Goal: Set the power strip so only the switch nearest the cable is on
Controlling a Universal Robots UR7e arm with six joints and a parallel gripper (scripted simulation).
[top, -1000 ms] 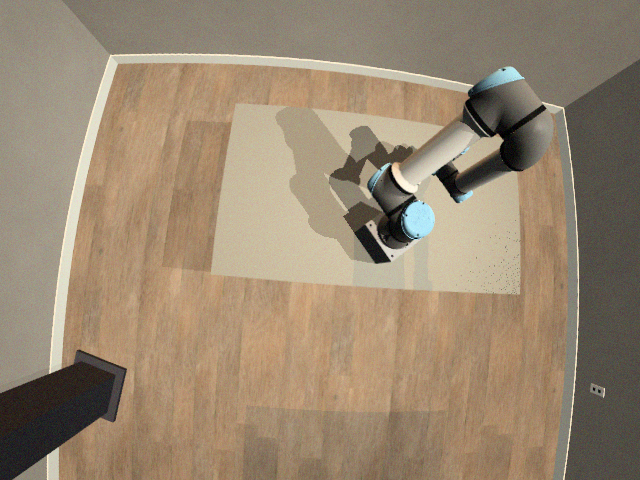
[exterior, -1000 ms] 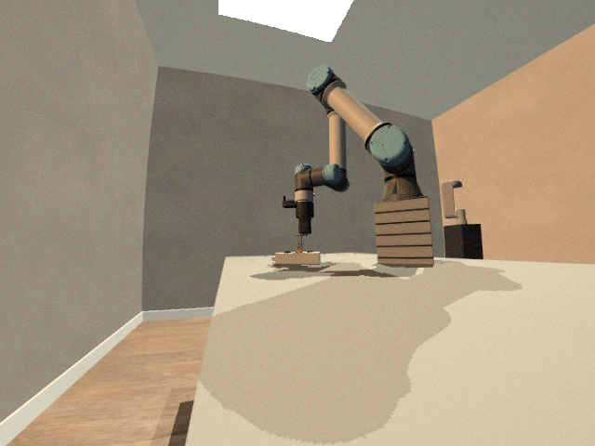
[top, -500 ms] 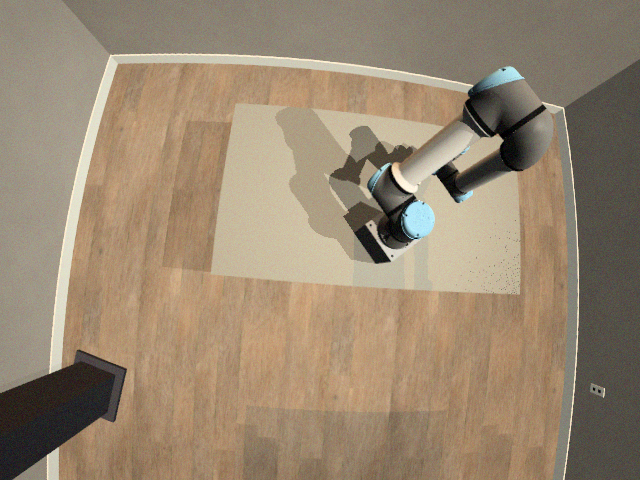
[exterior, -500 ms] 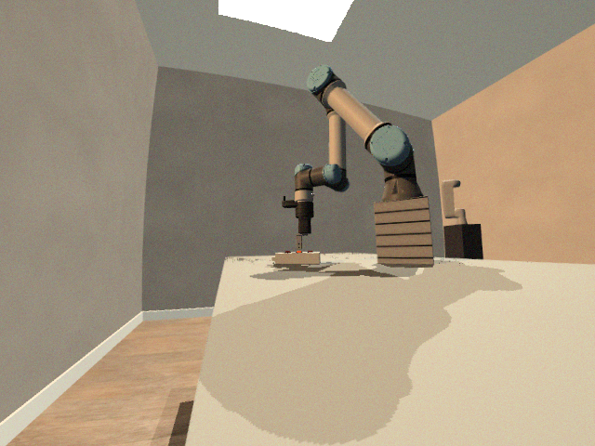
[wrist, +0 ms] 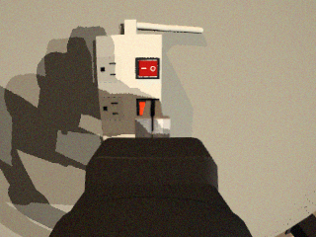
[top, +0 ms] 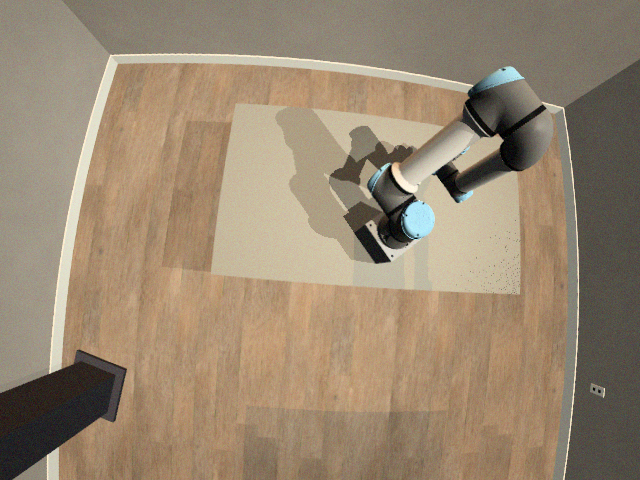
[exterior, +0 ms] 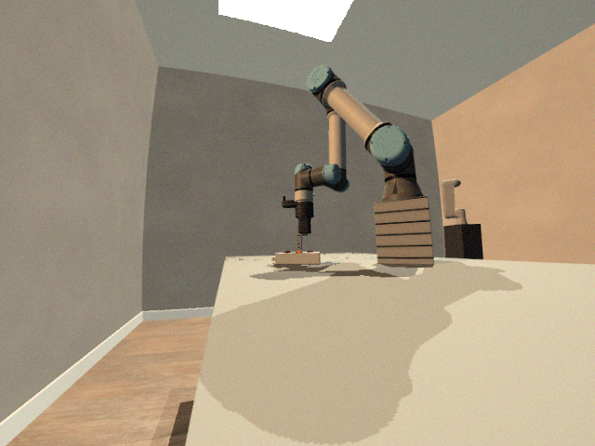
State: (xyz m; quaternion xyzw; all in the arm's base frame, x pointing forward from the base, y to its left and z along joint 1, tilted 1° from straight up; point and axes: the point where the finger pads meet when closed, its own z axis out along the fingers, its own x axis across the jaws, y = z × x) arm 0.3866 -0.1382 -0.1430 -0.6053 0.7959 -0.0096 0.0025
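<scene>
A white power strip (wrist: 125, 59) (exterior: 297, 258) lies flat on the table (exterior: 384, 335) (top: 268, 206), with its cable stub (wrist: 168, 27) at the far end in the wrist view. A red rocker switch (wrist: 148, 67) sits nearest the cable. A second red switch (wrist: 141, 107) lies just behind it, partly hidden by my fingers. My gripper (wrist: 152, 110) (exterior: 299, 243) is shut and empty. It points straight down, with its tips at or just above the second switch. The rest of the strip is hidden under my gripper body. In the overhead view the arm hides the strip.
The arm's slatted base block (exterior: 403, 232) stands on the table right of the strip. A dark pedestal (exterior: 463, 241) with a beige fixture stands beyond the table on the right. The table's left edge (exterior: 218, 297) runs near the strip.
</scene>
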